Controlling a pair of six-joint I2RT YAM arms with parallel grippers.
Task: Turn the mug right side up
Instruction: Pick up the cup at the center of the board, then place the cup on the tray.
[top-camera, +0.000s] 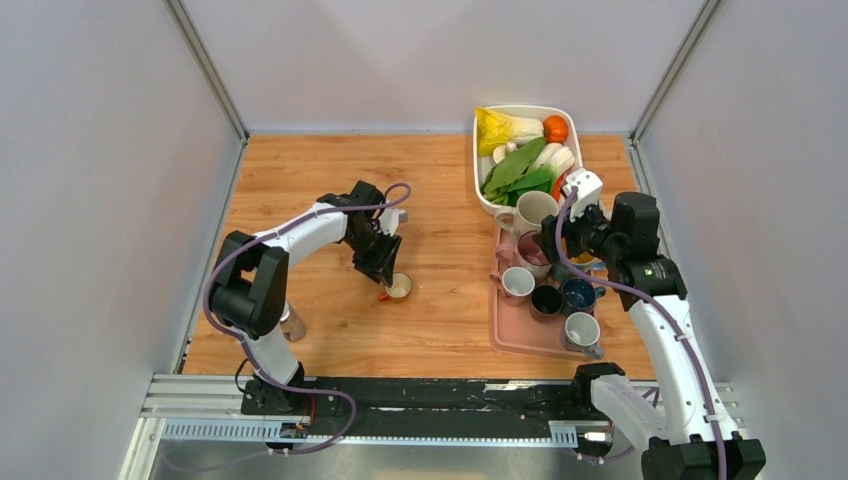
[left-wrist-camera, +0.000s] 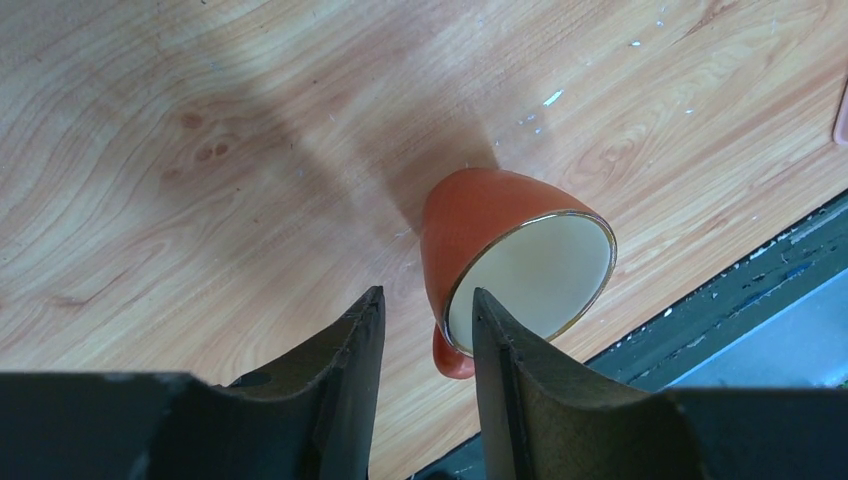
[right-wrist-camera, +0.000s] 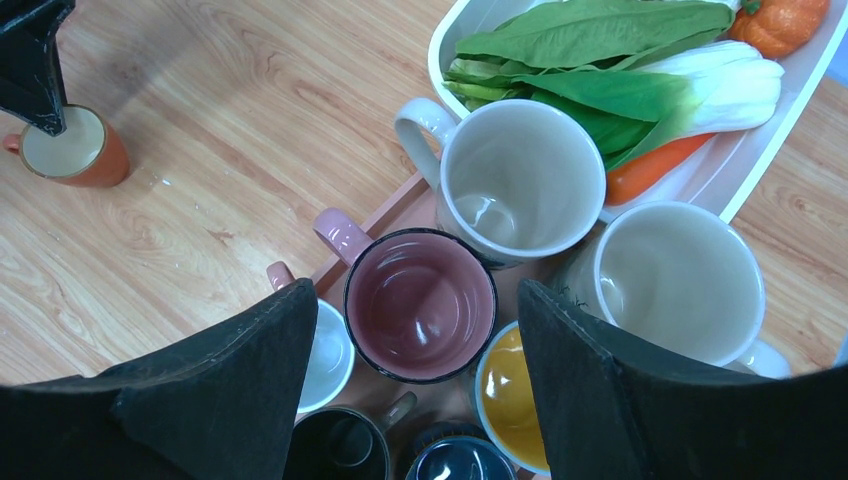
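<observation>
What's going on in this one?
The left arm's tool is over an orange mug on the table. The mug stands right side up, with its mouth facing upward. The tool's fingers are apart just above the handle side of the mug, not clamped on it. The right arm's tool hangs open over the mugs on a pink tray and holds nothing.
</observation>
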